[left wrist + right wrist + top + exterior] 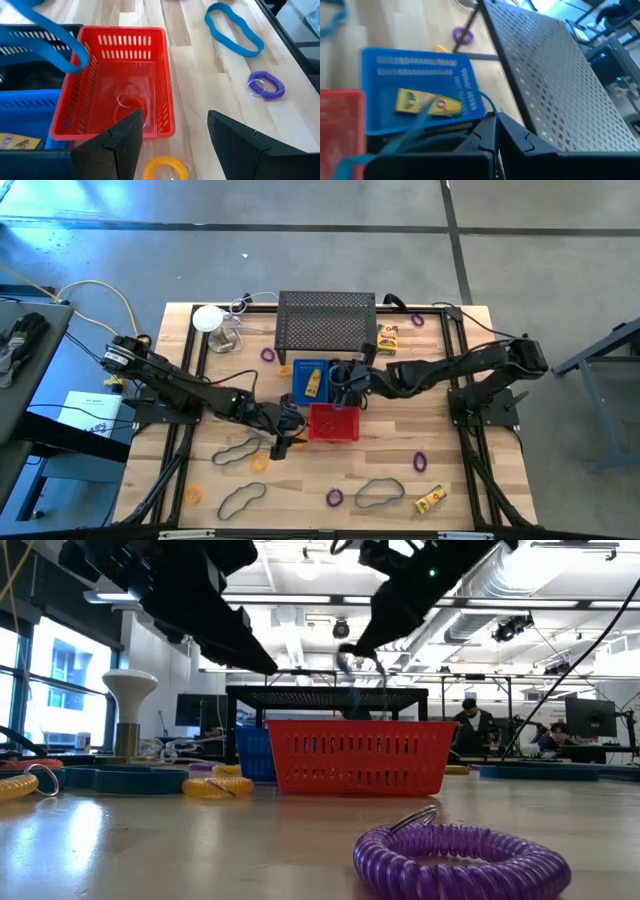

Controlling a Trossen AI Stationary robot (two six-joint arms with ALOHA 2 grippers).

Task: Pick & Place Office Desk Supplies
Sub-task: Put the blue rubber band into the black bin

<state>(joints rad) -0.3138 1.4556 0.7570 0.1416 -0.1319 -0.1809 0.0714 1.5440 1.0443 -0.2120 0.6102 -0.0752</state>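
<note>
Overhead, right hand [496, 131] pinching blue cord [415, 127]

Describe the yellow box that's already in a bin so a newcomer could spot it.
Start at the black mesh rack at the table's far edge; the blue bin sits just in front of it. The yellow box lies inside that bin. The other yellow boxes lie loose on the bare wood.

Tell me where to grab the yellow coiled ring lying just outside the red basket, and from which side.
Grip the yellow coiled ring across one side of its coil band, coming straight down from above. It lies flat on the wooden table with an open centre, so one finger could drop inside the hole, the other outside. The open left gripper hovers nearest, beside the red slotted basket.
</note>
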